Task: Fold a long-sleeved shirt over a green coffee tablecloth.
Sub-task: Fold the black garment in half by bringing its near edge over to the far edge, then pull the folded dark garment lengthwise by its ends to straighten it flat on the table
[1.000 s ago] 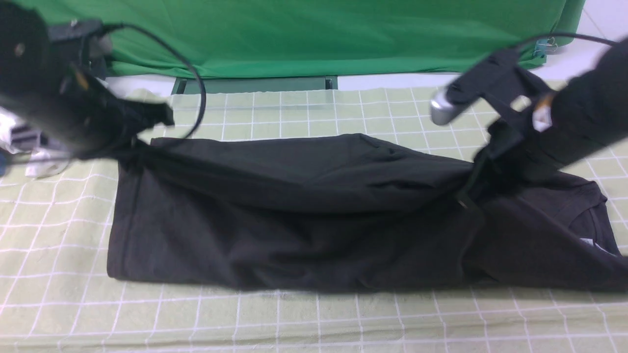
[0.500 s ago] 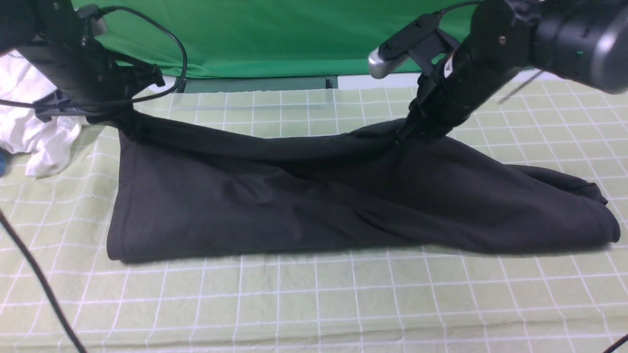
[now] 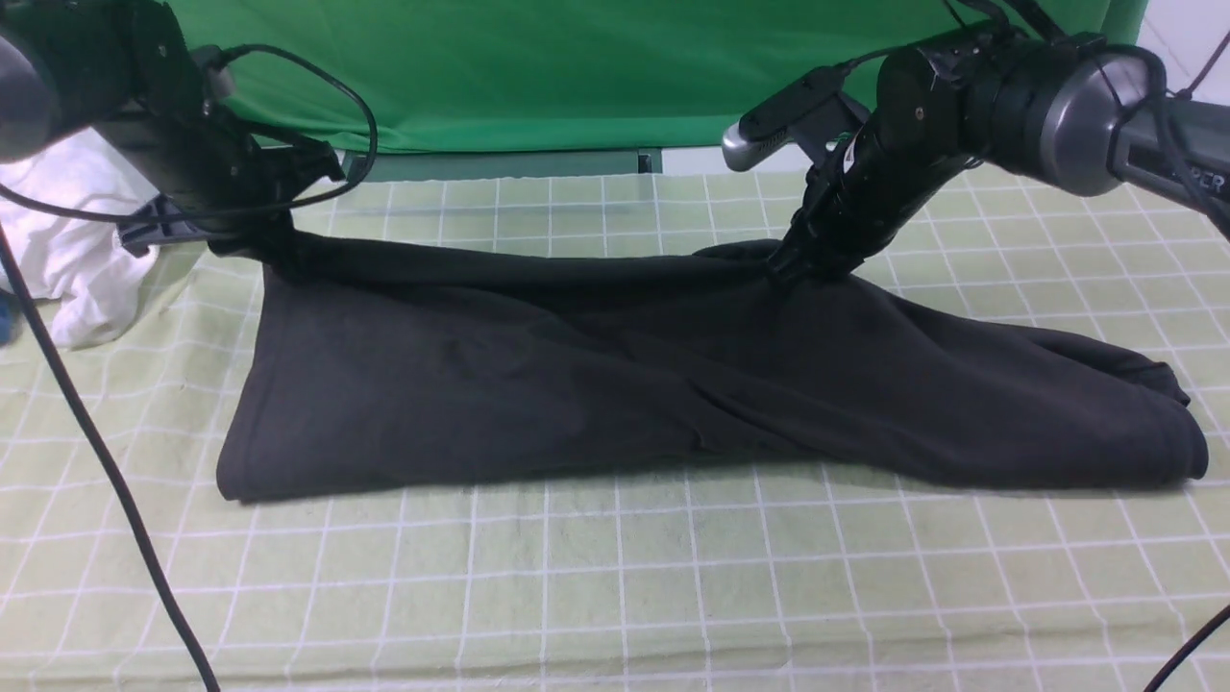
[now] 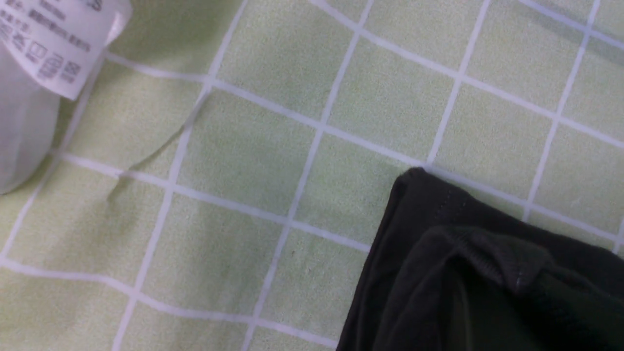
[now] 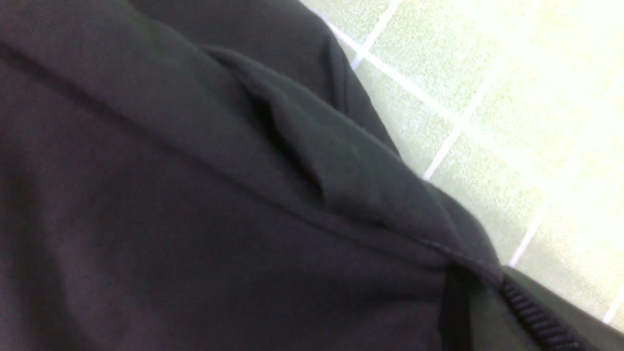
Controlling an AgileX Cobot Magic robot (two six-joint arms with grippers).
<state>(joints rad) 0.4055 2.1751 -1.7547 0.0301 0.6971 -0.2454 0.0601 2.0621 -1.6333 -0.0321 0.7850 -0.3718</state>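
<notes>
Across the green coffee tablecloth (image 3: 615, 577) the long-sleeved shirt (image 3: 615, 384) lies central, its carried edge now lowered towards 12 o'clock. At 10 o'clock the left gripper (image 3: 274, 248) and at 1 o'clock the right gripper (image 3: 793, 267) meet it; both are pinching it. Release probably follows.

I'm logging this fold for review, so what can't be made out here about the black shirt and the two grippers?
Left gripper: front view, jaws lost against the black long-sleeved shirt.
Right gripper: front view, tip sunk in the fabric; its wrist view shows shirt and tablecloth.
Shirt print: every view, hidden by folds.
White garment: front view, cut by the left edge.
Care tag: left wrist view, print blurred.
</notes>
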